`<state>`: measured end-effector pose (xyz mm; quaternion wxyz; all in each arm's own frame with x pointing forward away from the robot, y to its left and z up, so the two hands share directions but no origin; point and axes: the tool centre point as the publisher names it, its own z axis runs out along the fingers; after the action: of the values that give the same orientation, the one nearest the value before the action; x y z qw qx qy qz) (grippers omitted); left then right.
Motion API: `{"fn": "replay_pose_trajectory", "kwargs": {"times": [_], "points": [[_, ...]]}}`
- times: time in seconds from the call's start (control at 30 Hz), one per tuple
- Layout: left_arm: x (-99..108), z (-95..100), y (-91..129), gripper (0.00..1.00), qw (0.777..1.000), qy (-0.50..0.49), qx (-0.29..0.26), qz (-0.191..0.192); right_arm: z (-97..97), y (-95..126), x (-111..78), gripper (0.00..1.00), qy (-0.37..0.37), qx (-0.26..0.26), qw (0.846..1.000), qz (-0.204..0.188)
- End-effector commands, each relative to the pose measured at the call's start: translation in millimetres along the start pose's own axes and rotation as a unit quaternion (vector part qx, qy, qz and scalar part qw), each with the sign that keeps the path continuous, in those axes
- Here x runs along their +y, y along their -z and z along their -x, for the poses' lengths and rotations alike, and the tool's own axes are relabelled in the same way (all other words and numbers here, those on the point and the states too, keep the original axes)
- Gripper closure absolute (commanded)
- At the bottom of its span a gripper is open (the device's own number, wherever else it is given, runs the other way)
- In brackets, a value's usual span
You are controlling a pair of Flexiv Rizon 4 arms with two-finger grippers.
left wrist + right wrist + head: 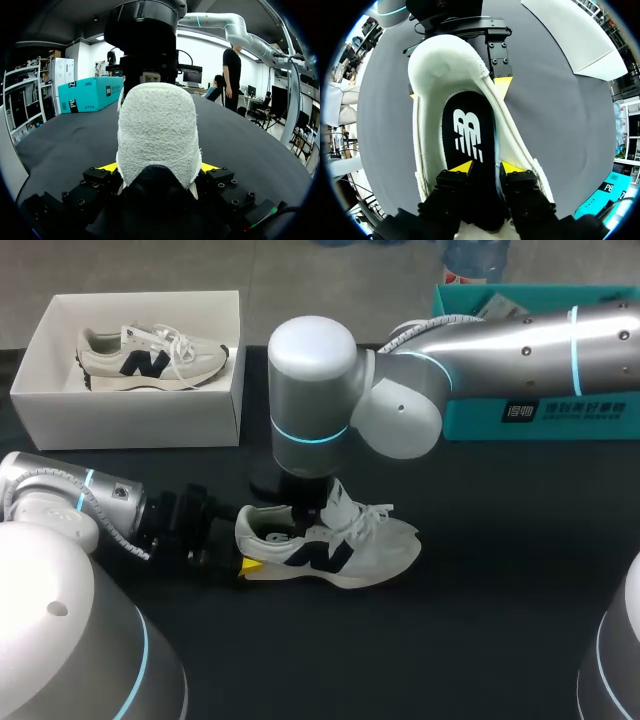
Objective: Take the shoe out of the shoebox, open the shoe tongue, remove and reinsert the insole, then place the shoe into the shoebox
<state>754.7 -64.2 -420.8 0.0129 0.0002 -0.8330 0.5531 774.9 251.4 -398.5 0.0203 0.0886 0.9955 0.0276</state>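
1. The shoe [330,545] lies on the black table [500,590], near the white box [130,420]
2. The left gripper [159,167] squeezes its heel
3. Only the right wrist view shows the right gripper [487,167] open at the black insole [467,130]

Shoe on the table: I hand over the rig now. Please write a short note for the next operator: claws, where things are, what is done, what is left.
Left claw: shut on the heel of the shoe, which stands on the table, outside the box.
Right claw: down in the shoe's opening, at the insole; it is open, not gripping.
The shoebox: open, far left on the table, with a second shoe inside.
Done: shoe taken out, and it is open enough to show the insole.
Left: the insole lies in the shoe, and whether it has been out yet is not visible. Then the shoe goes into the shoebox.
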Motion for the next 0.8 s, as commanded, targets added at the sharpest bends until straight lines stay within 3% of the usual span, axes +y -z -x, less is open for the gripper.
{"fn": "replay_pose_trajectory", "kwargs": {"times": [0.03,0.33,0.5,0.8], "points": [[3.1,-1.0,0.7,1.0,1.0,0.0,0.0,0.001,5.3,-17.1,2.0,0.64,0.006,0.031,0.999,0.007],[3.1,-1.0,0.7,1.0,1.0,0.0,0.0,0.001,-2.7,-28.6,4.9,0.7,0.015,0.091,0.996,0.004],[3.1,-1.0,0.7,1.0,1.0,0.0,0.0,0.001,-5.0,-30.4,4.1,1.0,0.012,0.116,0.993,0.012],[3.1,-1.0,0.7,1.0,1.0,0.0,0.0,0.001,-9.5,-13.4,-0.1,1.0,0.027,0.139,0.99,0.014]]}}
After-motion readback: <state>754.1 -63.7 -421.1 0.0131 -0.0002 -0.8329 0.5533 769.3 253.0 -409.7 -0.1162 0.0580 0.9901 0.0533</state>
